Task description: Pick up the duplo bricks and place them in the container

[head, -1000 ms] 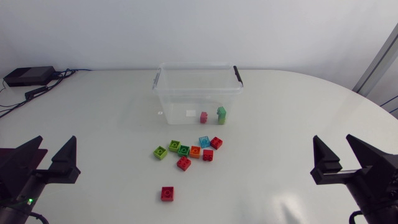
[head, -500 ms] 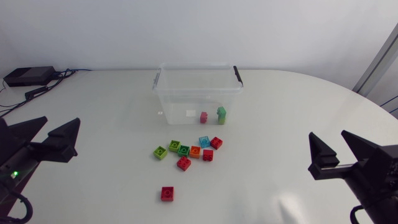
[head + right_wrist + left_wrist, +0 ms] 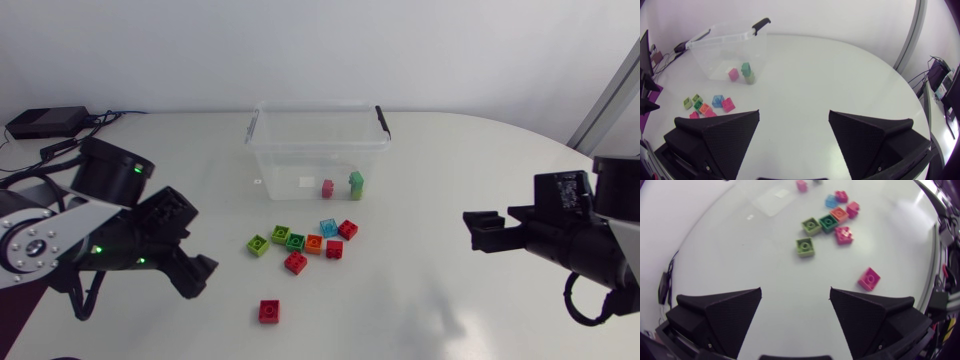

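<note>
Container [image 3: 318, 150]: clear open-topped tub with dark handle clips, standing on the white table [image 3: 450, 160]. Every position below is given from it.

Inside the container, at its near wall: one pink brick [image 3: 327, 188] and a green stack [image 3: 356, 184], just beside each other but not touching.

Outside, just in front of the near wall, a cluster of loose bricks:
- blue brick [image 3: 328, 228] and a red brick [image 3: 348, 229], the two nearest the container
- behind them a close row: lime brick [image 3: 258, 244], green brick [image 3: 281, 234], dark green brick [image 3: 296, 241], orange brick [image 3: 314, 243], second red brick [image 3: 334, 249]
- third red brick [image 3: 295, 263], just past the row

Lone red brick [image 3: 269, 311]: farthest from the container, well apart from the cluster.

Left gripper [image 3: 795, 290]: in front of the container and off to its left. Fingers spread wide, nothing held, bare table between them. The lime brick lies ahead of it.

Right gripper [image 3: 794, 113]: well off to the container's right, pointing toward it. Fingers wide apart, empty, clear of all the bricks.
</note>
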Controlling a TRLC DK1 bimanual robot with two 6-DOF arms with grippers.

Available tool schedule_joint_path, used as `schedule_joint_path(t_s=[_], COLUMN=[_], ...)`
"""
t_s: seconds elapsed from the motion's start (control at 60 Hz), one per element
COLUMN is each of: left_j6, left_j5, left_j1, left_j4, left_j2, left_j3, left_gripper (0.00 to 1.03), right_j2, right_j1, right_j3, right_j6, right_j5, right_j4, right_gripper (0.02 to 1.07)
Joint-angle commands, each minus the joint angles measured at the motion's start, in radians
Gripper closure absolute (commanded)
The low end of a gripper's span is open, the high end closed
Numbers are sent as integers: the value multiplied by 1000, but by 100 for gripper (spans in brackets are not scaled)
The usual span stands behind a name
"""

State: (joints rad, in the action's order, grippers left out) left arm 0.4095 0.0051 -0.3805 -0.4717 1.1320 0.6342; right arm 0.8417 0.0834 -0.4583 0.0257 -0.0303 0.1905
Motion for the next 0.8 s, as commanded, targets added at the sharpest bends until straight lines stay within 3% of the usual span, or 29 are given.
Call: schedule_joint_path(t_s=[0.0, 0.033, 0.117, 0.2, 0.433, 0.783], left_j6=[95, 104, 176, 222, 365, 400], left_j5=[50, 62, 81, 88, 153, 190], left_j1=[-83, -98, -235, -290, -304, -310], left_j4=[-45, -53, -62, -41, 8, 99], left_j2=[35, 35, 35, 49, 178, 345], left_j3=[13, 12, -18, -30, -18, 22], left_gripper=[9, 9, 9, 9, 9, 12], right_j2=[79, 105, 158, 174, 267, 390], right_j1=[30, 35, 47, 116, 234, 325], right_j3=[-54, -66, -88, -102, -145, -171], right_j6=[37, 39, 80, 149, 223, 206], right_j5=[-13, -33, -112, -126, -152, -145], right_j4=[59, 84, 141, 190, 222, 185], right_gripper=[7, 7, 7, 7, 7, 7])
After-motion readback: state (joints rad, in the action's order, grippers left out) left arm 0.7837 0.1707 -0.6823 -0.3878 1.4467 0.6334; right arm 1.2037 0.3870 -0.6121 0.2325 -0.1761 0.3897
